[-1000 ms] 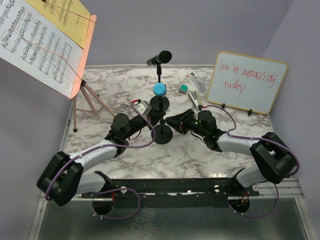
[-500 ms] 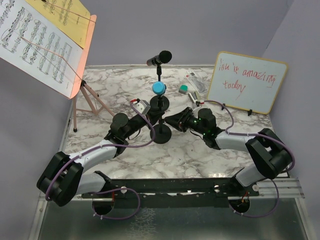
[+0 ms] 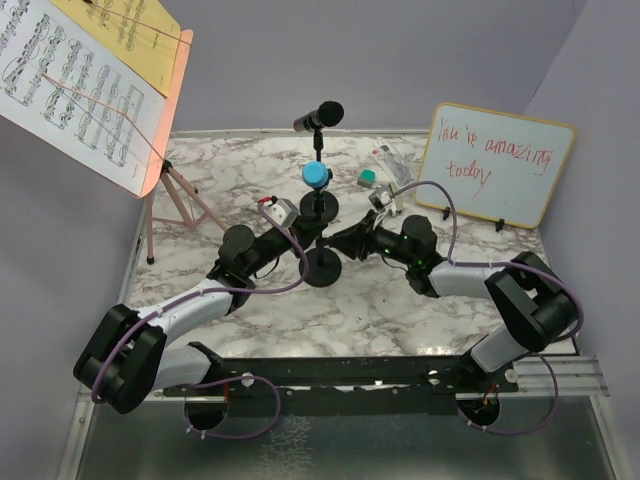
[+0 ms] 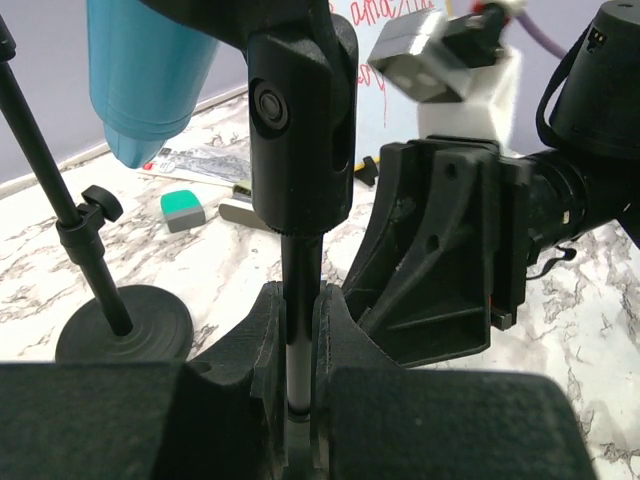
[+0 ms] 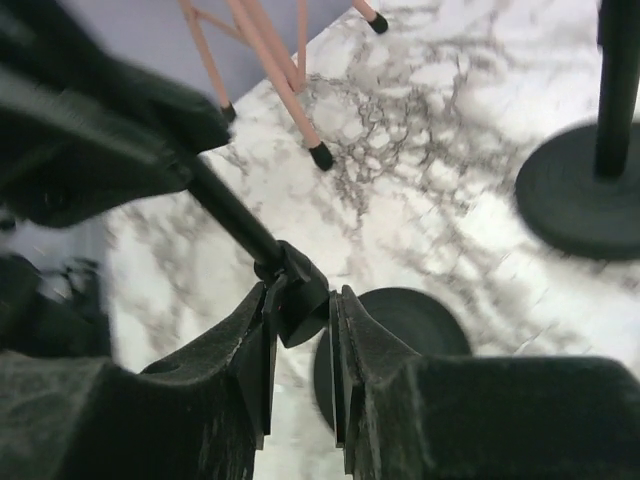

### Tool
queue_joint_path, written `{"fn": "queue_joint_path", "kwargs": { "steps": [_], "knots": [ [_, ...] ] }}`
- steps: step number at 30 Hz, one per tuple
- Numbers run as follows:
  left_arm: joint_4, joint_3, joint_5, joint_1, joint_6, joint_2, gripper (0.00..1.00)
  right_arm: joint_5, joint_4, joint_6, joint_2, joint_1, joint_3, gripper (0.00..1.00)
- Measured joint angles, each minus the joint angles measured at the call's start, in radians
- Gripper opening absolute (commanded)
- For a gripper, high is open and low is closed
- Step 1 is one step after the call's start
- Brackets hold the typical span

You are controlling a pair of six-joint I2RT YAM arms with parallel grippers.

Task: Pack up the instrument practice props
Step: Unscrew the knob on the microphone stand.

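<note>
Left gripper (image 4: 300, 335): clamped on the near pole (image 3: 322, 268), high on its shaft.
Right gripper (image 5: 300, 330): pinching the same pole's collar (image 5: 297, 297).
Blue microphone (image 3: 317, 176): atop that pole.

Crowded in the middle, open marble nearer the arms.
The left gripper (image 4: 298, 312) and right gripper (image 5: 300, 306) clamp the near black round-based mic pole (image 3: 322, 268) from both sides, under its blue microphone (image 3: 317, 176), closing that gap; the second black round-based pole (image 3: 320, 208) stands just behind. The pink tripod legs (image 3: 180, 200) bar the far left, the wood-framed whiteboard (image 3: 495, 165) the far right. The marble table (image 3: 380, 310) lies bare in front of the near pole's base.
</note>
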Motion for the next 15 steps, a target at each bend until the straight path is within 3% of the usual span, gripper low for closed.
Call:
{"fn": "queue_joint_path", "kwargs": {
  "steps": [4, 9, 15],
  "knots": [
    [0.0, 0.0, 0.018, 0.007, -0.004, 0.0, 0.0, -0.098, -0.021, -0.372, -0.012, -0.001, 0.016, 0.01],
    [0.0, 0.0, 0.029, 0.016, -0.006, 0.0, 0.0, -0.194, -0.191, -0.793, -0.044, 0.002, 0.073, 0.0],
    [0.002, 0.008, 0.051, 0.016, -0.006, 0.009, 0.0, -0.215, -0.354, -1.131, -0.101, 0.017, 0.089, 0.0]
  ]
}}
